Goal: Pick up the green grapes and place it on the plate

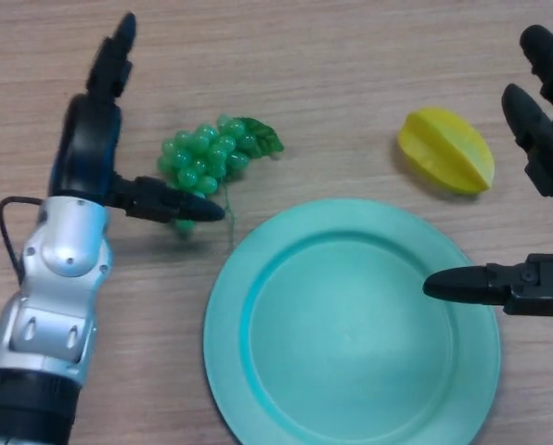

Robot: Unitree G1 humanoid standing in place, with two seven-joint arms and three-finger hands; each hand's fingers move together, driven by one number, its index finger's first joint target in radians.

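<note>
A bunch of green grapes with a green leaf lies on the wooden table, just left of and behind a round teal plate. My left hand is open beside the grapes on their left. Its thumb reaches over the near side of the bunch and its fingers point away up the table. My right hand is open at the right edge, its thumb over the plate's right rim. The plate holds nothing.
A yellow starfruit lies on the table behind the plate's right side, close to my right hand's fingers.
</note>
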